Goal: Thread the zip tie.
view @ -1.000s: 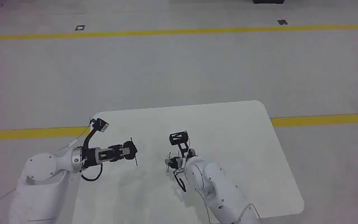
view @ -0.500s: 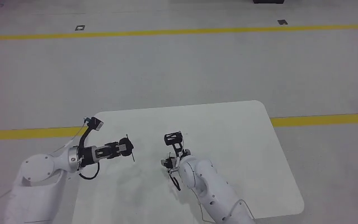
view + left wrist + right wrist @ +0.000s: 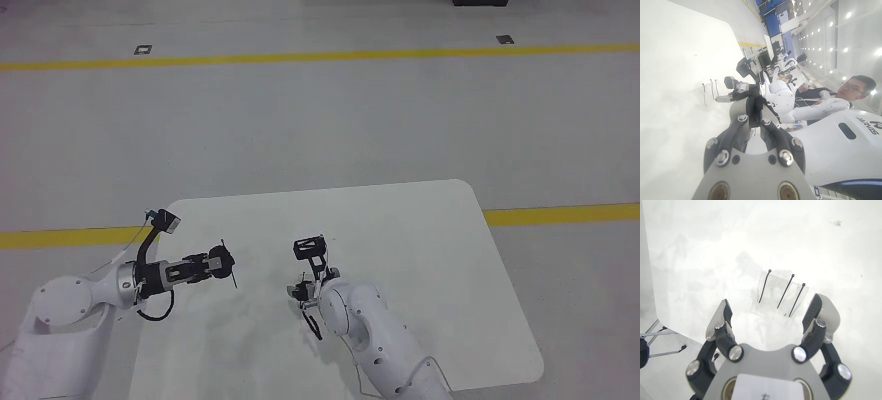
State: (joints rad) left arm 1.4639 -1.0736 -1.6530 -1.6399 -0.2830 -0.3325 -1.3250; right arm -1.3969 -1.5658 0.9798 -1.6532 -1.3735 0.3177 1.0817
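Note:
Three black zip ties [image 3: 785, 291] stand upright in a small clear holder [image 3: 772, 313] on the white table [image 3: 420, 230]. My right gripper [image 3: 768, 311] hovers open just short of the holder, a finger on either side of it. In the left wrist view the same zip ties [image 3: 712, 89] show next to the right gripper [image 3: 728, 92]. My left gripper [image 3: 224, 262] is over the table's left part, apart from the right gripper [image 3: 299, 290]. It is shut on a thin black zip tie [image 3: 231, 276] that crosses its tip. Its dark fingertips meet in the left wrist view [image 3: 754, 95].
The table's rounded left edge and metal legs [image 3: 662, 340] of something on the floor show in the right wrist view. The far and right parts of the table [image 3: 430, 280] are bare white surface.
The left arm has drawn back to the left with its zip tie. The right gripper shifted slightly left early on, then stayed put.

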